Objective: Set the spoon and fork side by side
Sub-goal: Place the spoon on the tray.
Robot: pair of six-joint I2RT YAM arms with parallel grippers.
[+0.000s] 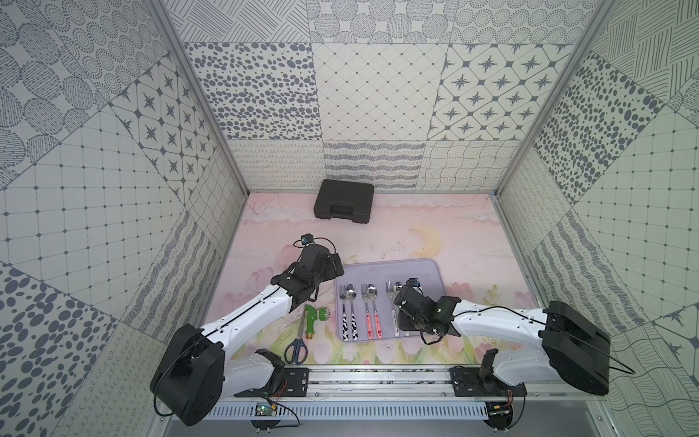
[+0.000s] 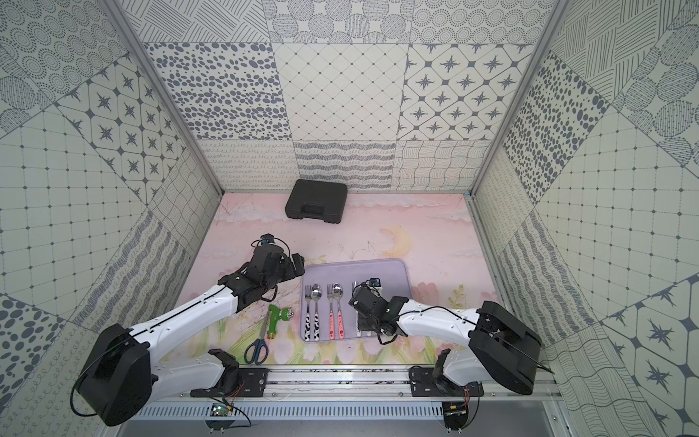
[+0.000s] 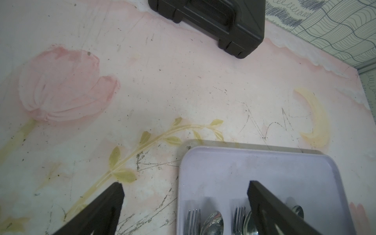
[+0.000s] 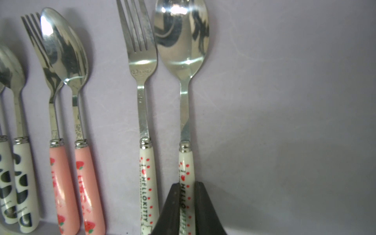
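Right wrist view: right hand [image 4: 187,184] clamped on spoon [image 4: 182,40] handle, fork [image 4: 141,61] just beside (left hand [image 3: 185,183] gapes empty at tray [image 3: 284,166] edge)

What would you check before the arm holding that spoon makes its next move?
1. Right gripper shut on the white spoon handle: ok.
2. Spoon parallel beside the matching fork, small gap, not crossing: ok.
3. Both over the purple tray: ok.
4. Spoon resting fully on the tray: cannot tell.
5. Left gripper open, empty, away from this pair: ok.
6. Handle ends level: cannot tell, they are hidden.
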